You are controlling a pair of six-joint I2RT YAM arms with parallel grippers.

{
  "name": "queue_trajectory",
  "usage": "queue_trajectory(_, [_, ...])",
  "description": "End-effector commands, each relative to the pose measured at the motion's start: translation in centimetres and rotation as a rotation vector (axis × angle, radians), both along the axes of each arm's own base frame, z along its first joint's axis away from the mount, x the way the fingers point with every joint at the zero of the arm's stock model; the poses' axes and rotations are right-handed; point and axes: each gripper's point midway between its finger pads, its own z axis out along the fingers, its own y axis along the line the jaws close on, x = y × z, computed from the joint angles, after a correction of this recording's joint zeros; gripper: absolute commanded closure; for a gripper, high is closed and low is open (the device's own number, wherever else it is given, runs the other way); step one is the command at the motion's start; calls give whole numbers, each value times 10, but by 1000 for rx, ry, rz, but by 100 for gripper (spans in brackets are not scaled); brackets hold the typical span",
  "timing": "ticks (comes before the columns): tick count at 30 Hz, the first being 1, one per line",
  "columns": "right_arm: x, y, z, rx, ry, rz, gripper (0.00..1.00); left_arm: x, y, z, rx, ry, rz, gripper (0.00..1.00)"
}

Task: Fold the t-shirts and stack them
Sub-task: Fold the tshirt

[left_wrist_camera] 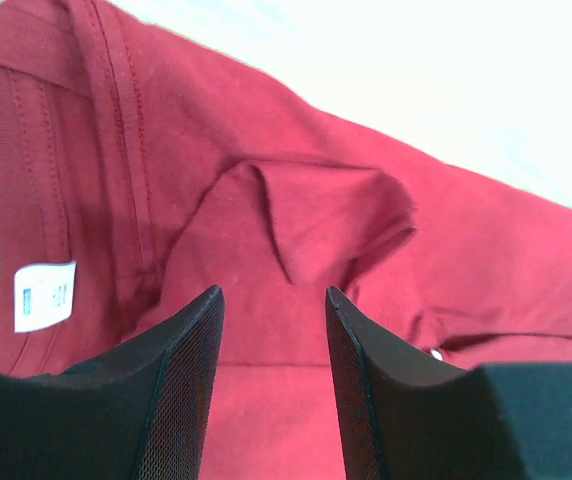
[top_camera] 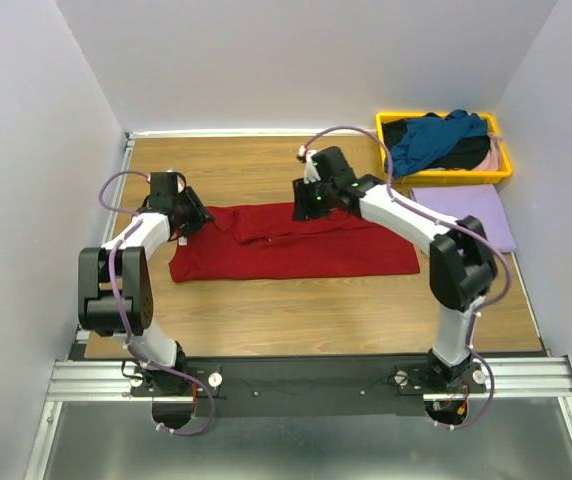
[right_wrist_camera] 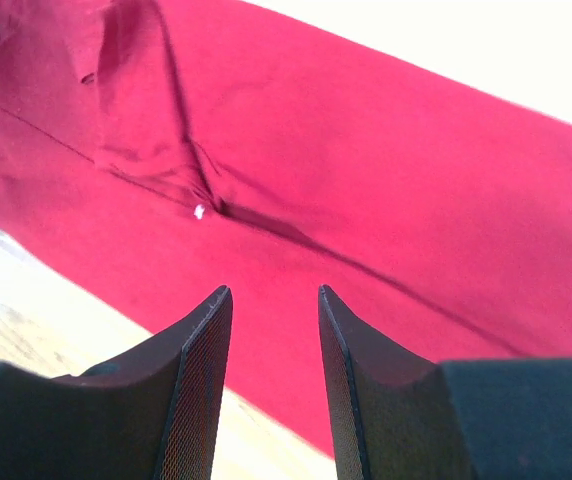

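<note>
The dark red t-shirt point(top_camera: 296, 245) lies spread flat across the middle of the table, partly folded lengthwise. My left gripper point(top_camera: 196, 216) hovers open over its left end, by the collar; the left wrist view shows the red cloth point(left_wrist_camera: 366, 200), a white neck label point(left_wrist_camera: 44, 296) and a small raised fold between my open, empty fingers point(left_wrist_camera: 271, 300). My right gripper point(top_camera: 306, 206) is open and empty above the shirt's far edge point(right_wrist_camera: 386, 170), midway along it point(right_wrist_camera: 271, 295). A folded lavender t-shirt point(top_camera: 466, 215) lies at the right.
A yellow plastic tray point(top_camera: 444, 178) stands at the back right, holding a teal blue shirt point(top_camera: 431, 140), a black one point(top_camera: 466, 155) and a pale pink one point(top_camera: 492, 155). White walls enclose the wooden table point(top_camera: 266, 310) on three sides.
</note>
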Motion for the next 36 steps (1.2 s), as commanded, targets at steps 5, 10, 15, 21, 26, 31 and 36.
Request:
queue_trajectory(5, [5, 66, -31, -47, -47, 135, 53, 9, -9, -33, 0, 63, -31, 53])
queue_trajectory(10, [6, 91, -37, -42, -61, 180, 53, 11, -10, -44, 8, 76, -33, 57])
queue_trajectory(15, [7, 107, -39, -34, -74, 211, 53, 14, -26, -47, 6, 74, -66, 59])
queue_trajectory(21, [9, 118, -38, -24, -87, 235, 53, 15, -34, -52, 1, 85, -86, 60])
queue_trajectory(26, [7, 124, -41, -27, -90, 252, 53, 14, -37, -52, -3, 92, -92, 61])
queue_trajectory(31, [7, 124, -38, -34, -105, 247, 53, 20, -29, -26, 34, 35, -47, 61])
queue_trajectory(36, [11, 117, -36, -57, -121, 220, 53, 27, -24, -8, 53, -4, -21, 61])
